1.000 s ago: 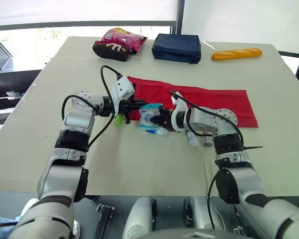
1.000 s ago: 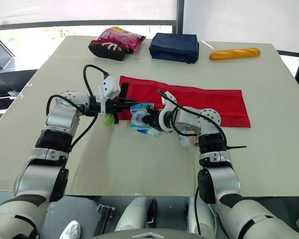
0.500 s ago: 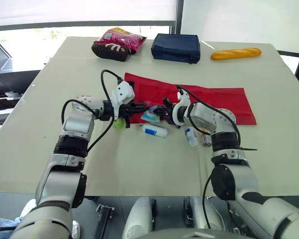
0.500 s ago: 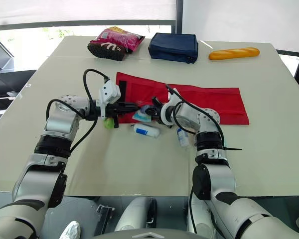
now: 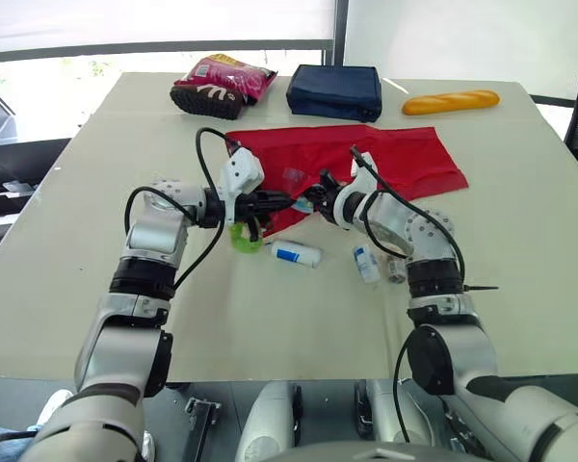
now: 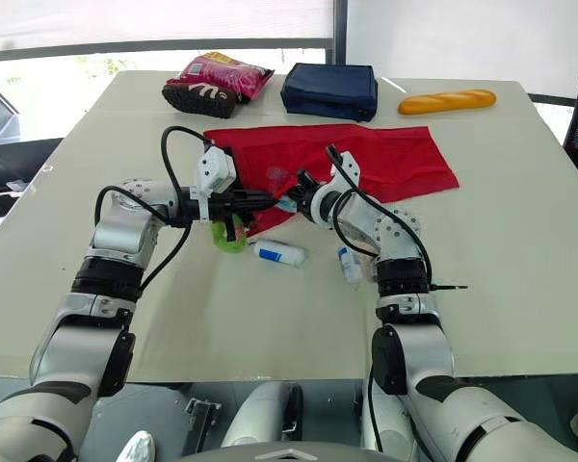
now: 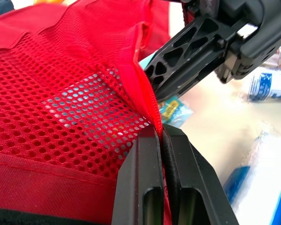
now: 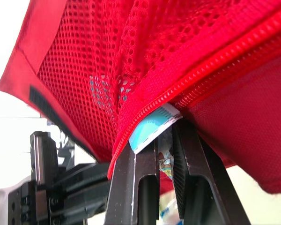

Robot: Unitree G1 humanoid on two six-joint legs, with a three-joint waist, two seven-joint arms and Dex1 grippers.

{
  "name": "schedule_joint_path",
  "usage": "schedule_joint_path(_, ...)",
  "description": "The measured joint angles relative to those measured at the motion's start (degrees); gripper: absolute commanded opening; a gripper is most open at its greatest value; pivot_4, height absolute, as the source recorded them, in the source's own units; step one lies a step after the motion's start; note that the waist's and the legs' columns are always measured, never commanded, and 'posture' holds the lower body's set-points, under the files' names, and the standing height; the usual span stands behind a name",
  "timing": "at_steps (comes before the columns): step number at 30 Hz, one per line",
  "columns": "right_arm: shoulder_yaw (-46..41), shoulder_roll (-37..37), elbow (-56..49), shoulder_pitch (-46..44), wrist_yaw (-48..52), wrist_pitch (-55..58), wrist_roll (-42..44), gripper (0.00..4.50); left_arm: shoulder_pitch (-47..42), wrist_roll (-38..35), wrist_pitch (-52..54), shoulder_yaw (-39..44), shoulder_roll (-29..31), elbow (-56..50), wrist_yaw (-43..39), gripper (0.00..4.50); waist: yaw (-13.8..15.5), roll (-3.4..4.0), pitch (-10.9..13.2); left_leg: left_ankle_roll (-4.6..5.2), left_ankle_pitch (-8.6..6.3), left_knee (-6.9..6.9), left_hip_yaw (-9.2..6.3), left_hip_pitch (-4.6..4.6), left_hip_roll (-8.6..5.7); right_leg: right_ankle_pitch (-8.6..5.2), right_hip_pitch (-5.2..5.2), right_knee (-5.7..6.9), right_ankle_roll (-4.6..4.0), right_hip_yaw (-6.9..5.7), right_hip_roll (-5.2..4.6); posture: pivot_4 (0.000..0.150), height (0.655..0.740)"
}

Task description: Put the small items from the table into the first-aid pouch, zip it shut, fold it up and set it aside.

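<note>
An off-white desk [image 5: 270, 318] carries one red fabric first-aid pouch [image 5: 385, 159], opened out flat across its middle with the near left end raised off the surface. Beyond the pouch, along the far edge, lie one navy blue zipped fabric bag [image 5: 334, 91], one pink crinkled snack bag [image 5: 222, 82] and one golden baguette-shaped loaf [image 5: 450, 101], each apart from the others.

The left arm's fingers [image 7: 145, 173] are pressed together on the zip edge of the pouch's mesh pocket and hold it up. The right arm's fingers [image 8: 126, 187] meet them from the other side, closed to a narrow gap on one light blue flat packet [image 8: 152, 126], whose end is tucked just under that same zip edge.

Four small items lie loose on the desk on the near side of the pouch. One crumpled green piece [image 5: 243, 239] sits just below the left arm's fingers. One white tube with a blue label [image 5: 297, 254] lies on its side between the two arms. One small white and blue bottle [image 5: 366, 264] and one small clear vial [image 5: 396, 270] lie just beside each other under the right forearm.
</note>
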Motion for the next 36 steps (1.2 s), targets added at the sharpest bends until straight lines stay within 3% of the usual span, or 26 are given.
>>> schedule_joint_path(13,3.15,-0.06,-3.99,4.55,2.17,1.98,0.65,0.06,0.0,-3.8,7.64,1.16,-1.94,0.42,-0.67,0.16,0.01,0.0,0.0,0.0,0.0,-0.02,0.04,-0.07,0.0,0.0,-0.1,0.04,0.0,0.05,0.0,0.15,0.7164)
schedule_joint_path(25,3.22,-0.07,-3.72,5.83,4.69,3.83,0.67,0.06,2.83,-7.58,14.33,2.45,-2.26,-5.78,0.25,0.16,0.01,0.0,0.0,-0.01,0.0,-0.01,0.05,-0.07,0.01,0.0,-0.11,0.05,0.0,0.07,0.0,0.15,0.7164)
schedule_joint_path(29,3.18,-0.06,-2.81,5.84,5.78,3.87,0.17,1.5,3.88,-8.05,14.27,3.45,-2.25,-6.87,0.97,0.0,0.01,0.0,0.0,-0.01,0.0,-0.02,0.05,-0.07,0.01,0.0,-0.13,0.05,0.0,0.07,0.0,0.15,0.7164)
schedule_joint_path(34,3.18,-0.2,-3.04,7.67,7.57,3.99,-2.46,3.87,4.13,-8.05,13.9,4.17,-1.63,-6.79,0.81,0.0,0.04,0.0,0.0,-0.01,0.0,-0.02,0.06,-0.07,0.0,0.0,-0.13,0.04,0.0,0.07,0.0,0.15,0.7164)
schedule_joint_path(36,3.13,-0.28,-4.63,8.7,8.54,4.25,-2.75,4.14,4.15,-8.62,13.52,4.45,-1.5,-6.79,0.2,0.0,0.1,0.0,0.0,-0.01,0.0,-0.02,0.06,-0.08,0.0,0.0,-0.12,0.03,0.0,0.07,-0.01,0.15,0.7164)
